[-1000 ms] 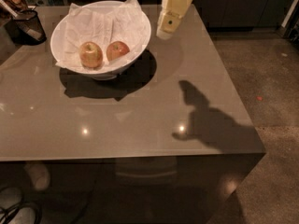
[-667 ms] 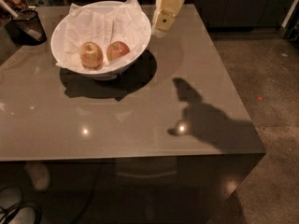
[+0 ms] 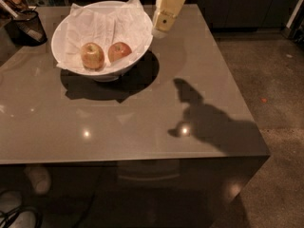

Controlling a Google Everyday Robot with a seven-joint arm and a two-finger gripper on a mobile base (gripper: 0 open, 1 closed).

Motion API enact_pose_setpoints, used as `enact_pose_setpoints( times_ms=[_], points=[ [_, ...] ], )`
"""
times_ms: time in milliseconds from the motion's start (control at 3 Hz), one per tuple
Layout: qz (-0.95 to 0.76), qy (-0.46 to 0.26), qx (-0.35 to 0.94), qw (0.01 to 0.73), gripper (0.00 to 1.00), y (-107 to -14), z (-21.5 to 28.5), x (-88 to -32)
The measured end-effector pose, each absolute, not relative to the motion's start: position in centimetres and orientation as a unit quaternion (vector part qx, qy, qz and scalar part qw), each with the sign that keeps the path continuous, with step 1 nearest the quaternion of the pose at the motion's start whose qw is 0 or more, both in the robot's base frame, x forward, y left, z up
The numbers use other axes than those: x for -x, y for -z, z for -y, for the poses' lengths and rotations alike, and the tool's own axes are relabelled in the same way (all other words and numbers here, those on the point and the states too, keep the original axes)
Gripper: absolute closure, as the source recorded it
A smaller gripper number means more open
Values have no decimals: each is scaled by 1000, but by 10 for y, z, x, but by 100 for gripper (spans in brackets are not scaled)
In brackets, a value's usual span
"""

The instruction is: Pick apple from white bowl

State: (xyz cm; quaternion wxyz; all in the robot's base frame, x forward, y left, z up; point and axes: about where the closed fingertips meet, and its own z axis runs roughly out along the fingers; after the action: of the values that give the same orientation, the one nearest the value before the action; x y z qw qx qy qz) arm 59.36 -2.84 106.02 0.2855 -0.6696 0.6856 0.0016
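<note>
The white bowl (image 3: 61,32) stands at the back left of the grey table, lined with crumpled white paper. Inside it the redder apple (image 3: 119,51) lies on the right, next to a paler yellow-orange apple (image 3: 92,55) on the left. My gripper (image 3: 163,22), cream-coloured, hangs from the top edge of the view just beyond the bowl's right rim, above the table and higher than the apples. It holds nothing that I can see.
A small dark cup of utensils (image 3: 26,26) stands at the far left, behind the bowl. The arm's shadow (image 3: 209,122) falls on the table's right side. The table's front edge (image 3: 133,158) and right edge drop to a speckled floor (image 3: 270,80).
My gripper has moved left, closer to the bowl's right rim. Its shadow on the table has shifted left with it. The apples and bowl have not moved.
</note>
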Motion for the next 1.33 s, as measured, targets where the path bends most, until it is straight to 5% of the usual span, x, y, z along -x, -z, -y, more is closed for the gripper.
enact_pose_setpoints(
  times_ms=[333,1000,1333],
  points=[
    [-684,-16,674,278,0,-1049,11,-618],
    [-683,-44,680,263,42,-1026,-19,-659],
    [-685,-52,678,262,39,-1020,-25,-669]
  ],
)
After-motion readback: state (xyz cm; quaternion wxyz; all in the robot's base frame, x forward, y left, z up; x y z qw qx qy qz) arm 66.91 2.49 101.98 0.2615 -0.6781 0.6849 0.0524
